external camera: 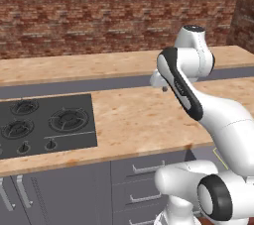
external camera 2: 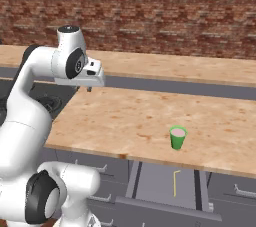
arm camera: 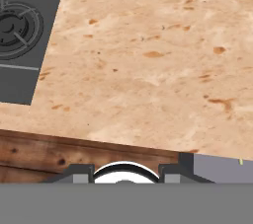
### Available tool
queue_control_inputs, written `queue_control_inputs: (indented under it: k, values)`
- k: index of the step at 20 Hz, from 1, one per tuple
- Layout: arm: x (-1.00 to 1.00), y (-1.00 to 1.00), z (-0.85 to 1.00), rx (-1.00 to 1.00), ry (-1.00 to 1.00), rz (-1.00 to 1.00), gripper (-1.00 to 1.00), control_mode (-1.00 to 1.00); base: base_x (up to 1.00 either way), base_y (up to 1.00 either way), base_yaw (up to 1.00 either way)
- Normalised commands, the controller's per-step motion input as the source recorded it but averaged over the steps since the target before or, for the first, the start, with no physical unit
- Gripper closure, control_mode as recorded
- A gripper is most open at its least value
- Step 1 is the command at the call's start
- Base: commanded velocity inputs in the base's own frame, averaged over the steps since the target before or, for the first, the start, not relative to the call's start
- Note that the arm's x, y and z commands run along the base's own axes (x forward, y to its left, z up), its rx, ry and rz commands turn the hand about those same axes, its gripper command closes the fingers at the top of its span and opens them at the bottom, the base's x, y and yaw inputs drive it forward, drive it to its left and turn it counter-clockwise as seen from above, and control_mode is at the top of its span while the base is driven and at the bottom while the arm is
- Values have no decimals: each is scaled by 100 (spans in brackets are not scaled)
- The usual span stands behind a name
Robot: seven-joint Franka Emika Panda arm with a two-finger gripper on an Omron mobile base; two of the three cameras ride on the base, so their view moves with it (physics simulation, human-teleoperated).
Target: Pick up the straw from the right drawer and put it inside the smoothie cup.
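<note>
The gripper (external camera 2: 89,89) hangs above the wooden counter (external camera 2: 150,116), held high at the end of the bent white arm (external camera 2: 30,101), near the right edge of the hob (external camera: 47,122). In the left base view it (external camera: 164,88) peeks out from behind the arm's forearm. Its fingers are too small and too hidden to say how far apart they stand; nothing can be seen between them.

Nearest of the task's things, the right drawer (external camera 2: 165,191) stands pulled out below the counter's front edge, its grey floor open to view from the right base camera. The straw (external camera 2: 175,182) lies on that floor, a thin yellowish stick running near to far with a small bend at its far end. In the hand view a sliver of the drawer (arm camera: 222,168) shows at the lower right, with a tiny speck of the straw (arm camera: 240,161) at its edge.

Further back, the smoothie cup (external camera 2: 177,137) stands upright on the counter, just behind the front edge and almost straight above the drawer, well to the right of the gripper.

Beyond the counter runs a raised wooden ledge (external camera 2: 175,66), and behind that a brick wall (external camera 2: 150,11).
</note>
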Motion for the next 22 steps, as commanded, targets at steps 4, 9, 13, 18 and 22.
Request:
queue_control_inputs:
  k: [4, 9, 13, 18, 22]
  values:
    - [-16, 0, -10, 0, 0, 0, -100, -100, 0, 0, 0]
    - [-56, 0, -36, 0, 0, 0, -100, -100, 0, 0, 0]
    - [-39, 1, -45, -2, 0, 0, -100, -100, 0, 0, 0]
    - [-17, 0, -52, -1, 0, -1, -100, -100, 0, 0, 0]
    - [-9, 0, -58, -1, 0, 0, -100, -100, 0, 0, 0]
